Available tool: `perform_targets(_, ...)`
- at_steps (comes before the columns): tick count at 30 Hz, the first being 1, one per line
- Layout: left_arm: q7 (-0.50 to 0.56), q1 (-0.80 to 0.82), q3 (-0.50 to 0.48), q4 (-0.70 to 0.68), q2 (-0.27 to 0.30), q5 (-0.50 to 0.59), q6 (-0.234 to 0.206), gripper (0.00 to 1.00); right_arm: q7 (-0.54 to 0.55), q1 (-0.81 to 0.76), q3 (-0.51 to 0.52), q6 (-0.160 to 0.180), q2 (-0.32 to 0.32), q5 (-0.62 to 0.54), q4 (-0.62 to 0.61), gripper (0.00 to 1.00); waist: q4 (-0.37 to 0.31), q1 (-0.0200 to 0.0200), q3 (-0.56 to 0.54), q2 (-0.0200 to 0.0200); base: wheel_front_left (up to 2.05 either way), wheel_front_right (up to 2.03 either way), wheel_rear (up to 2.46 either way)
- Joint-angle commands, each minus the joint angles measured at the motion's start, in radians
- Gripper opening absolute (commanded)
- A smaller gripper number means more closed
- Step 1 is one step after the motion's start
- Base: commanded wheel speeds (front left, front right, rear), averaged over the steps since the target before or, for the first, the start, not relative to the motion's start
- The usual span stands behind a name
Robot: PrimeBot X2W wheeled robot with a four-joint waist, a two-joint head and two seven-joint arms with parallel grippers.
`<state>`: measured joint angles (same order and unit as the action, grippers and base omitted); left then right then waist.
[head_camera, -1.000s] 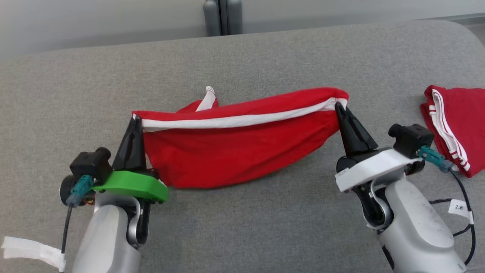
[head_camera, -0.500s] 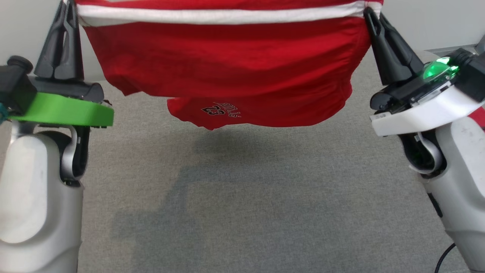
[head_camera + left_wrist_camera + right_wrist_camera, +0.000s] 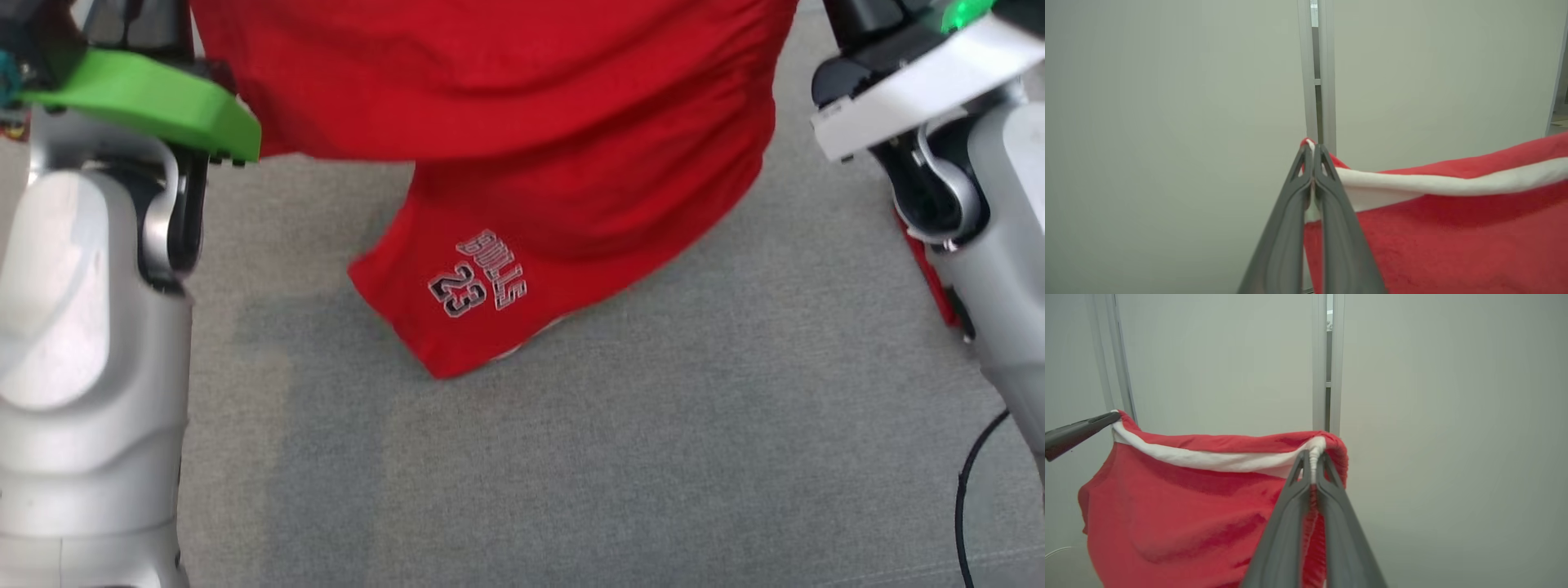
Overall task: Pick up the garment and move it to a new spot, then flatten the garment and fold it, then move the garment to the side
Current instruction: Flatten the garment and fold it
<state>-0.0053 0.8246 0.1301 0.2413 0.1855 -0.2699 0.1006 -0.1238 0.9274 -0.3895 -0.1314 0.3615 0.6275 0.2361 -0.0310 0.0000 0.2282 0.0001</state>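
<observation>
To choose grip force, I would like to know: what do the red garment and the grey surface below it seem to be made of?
Red garment: likely a soft knit fabric, matt; it hangs in loose folds and bunches at the held corners. Its white band: perhaps elastic trim, unsure. Grey surface: woven upholstery cloth, matt, with a fine speckled weave.

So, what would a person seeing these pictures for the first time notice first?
The red garment hangs across the top of the head view, above the grey surface, with a black, white-outlined "23" print on its lower flap. The left gripper and right gripper are each shut on its white-banded edge.
</observation>
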Motion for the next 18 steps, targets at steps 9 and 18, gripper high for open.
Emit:
perform_targets(9, -0.219, 0.263, -0.034, 0.169, -0.015, 0.040, -0.054, 0.00, -0.142, 0.276, 0.021, 0.002, -0.024, -0.103, 0.205, 0.00, 0.029, 0.0000, 0.173, -0.0001, 0.00, 0.00, 0.00)
perform_targets(18, -0.261, 0.049, -0.068, 0.187, -0.051, -0.004, -0.039, 0.00, -0.142, 0.040, 0.045, 0.002, -0.048, -0.146, 0.073, 0.00, 0.040, 0.0000, 0.121, -0.0001, 0.00, 0.00, 0.00)
